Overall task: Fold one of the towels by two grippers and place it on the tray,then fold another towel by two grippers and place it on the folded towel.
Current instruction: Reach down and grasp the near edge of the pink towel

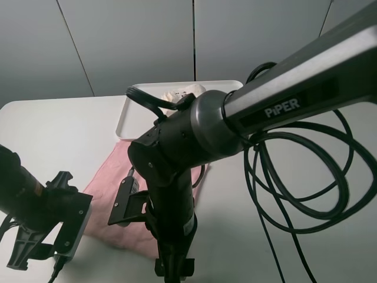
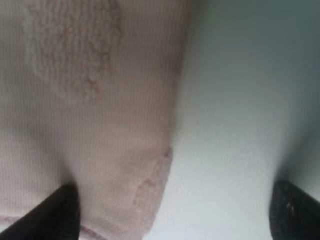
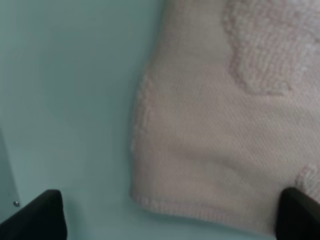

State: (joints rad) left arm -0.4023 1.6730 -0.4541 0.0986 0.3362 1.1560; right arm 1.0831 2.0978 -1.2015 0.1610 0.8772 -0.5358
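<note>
The pink towel [image 1: 109, 177] lies flat on the white table, in front of the tray [image 1: 126, 121]. On the tray rests the cream-white towel [image 1: 184, 92], mostly hidden behind my right arm. My left gripper [image 2: 175, 215] is open and low over one near corner of the pink towel [image 2: 100, 125], with one fingertip [image 2: 60, 212] over the cloth and the other over bare table. My right gripper [image 3: 170, 215] is open and straddles the other near corner of the pink towel [image 3: 225, 140]. Nothing is held.
My right arm [image 1: 194, 135] fills the middle of the exterior high view and hides much of the towel. Loops of black cable [image 1: 306, 194] hang over the table's right side. My left arm [image 1: 35, 206] sits at the lower left.
</note>
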